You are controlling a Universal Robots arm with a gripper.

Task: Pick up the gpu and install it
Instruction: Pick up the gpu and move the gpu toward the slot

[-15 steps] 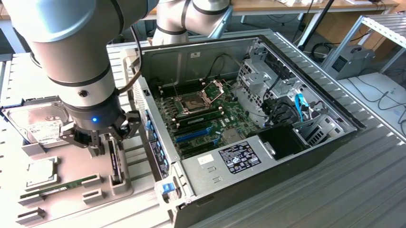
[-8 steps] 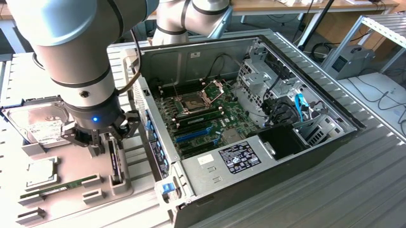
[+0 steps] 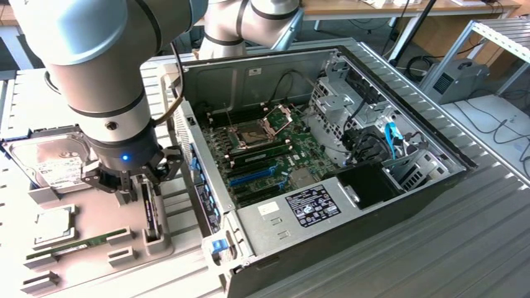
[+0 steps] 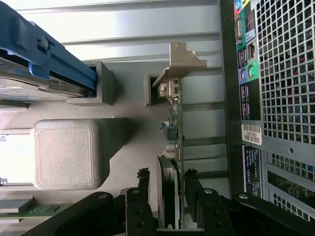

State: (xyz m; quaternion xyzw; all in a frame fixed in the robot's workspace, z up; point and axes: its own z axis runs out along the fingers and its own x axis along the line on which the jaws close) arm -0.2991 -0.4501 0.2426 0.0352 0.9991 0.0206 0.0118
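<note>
**Exterior view.** The robot arm [image 3: 99, 74] runs out past the top edge and covers part of the hard drive [image 3: 51, 162]. The jaws hide the upper part of the graphics card [image 3: 148, 214]. The computer case [image 3: 348, 248] is cut by the bottom edge, and the print on its label [image 3: 311, 208] is too small to read.

**Wrist view.** The card's near end is lost between the jaws. The hard drive, memory stick [image 4: 29, 210] and case are cut by the picture's edges.
</note>
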